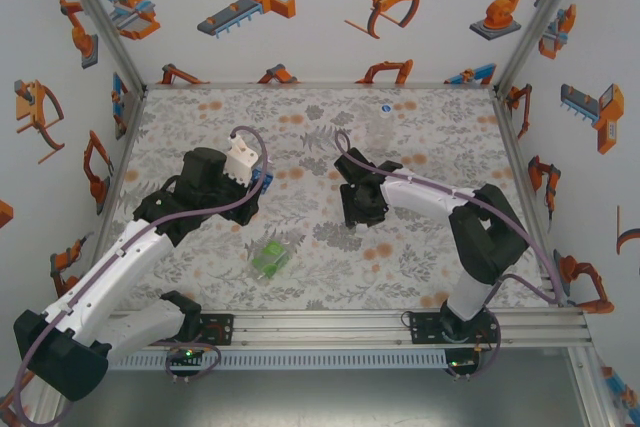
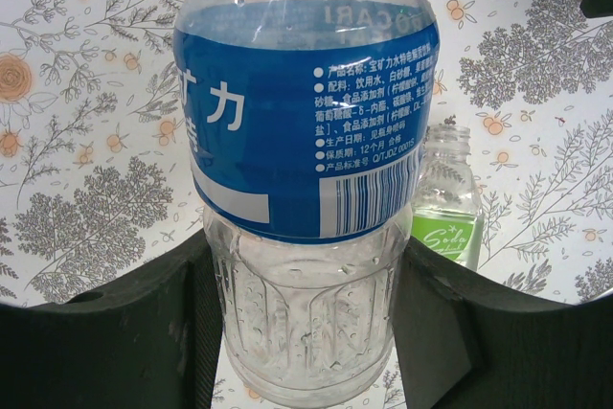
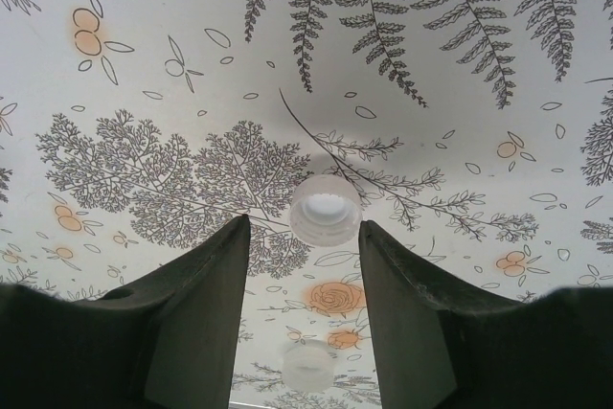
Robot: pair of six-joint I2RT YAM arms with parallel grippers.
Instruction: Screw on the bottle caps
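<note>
Two tiny round whitish plastic caps lie loose on the floral table (image 3: 144,7) at my right gripper (image 3: 304,227), its jaws parted and empty: the far cap (image 3: 326,210) at the fingertips, the near cap (image 3: 308,366) further back. My left gripper (image 2: 306,246) clamps a clear plastic bottle (image 2: 306,141) whose blue label shows white Chinese print and a barcode. Just beside it, a small clear bottle (image 2: 448,198) has a green label reading "Soda".

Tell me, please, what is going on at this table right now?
The left gripper is clamped on a clear plastic bottle with a blue label. The right gripper hangs open over a small round whitish plastic cap lying on the floral table, with a second cap close by. A green-labelled bottle rests on the table between the arms, and its neck looks uncapped.
</note>
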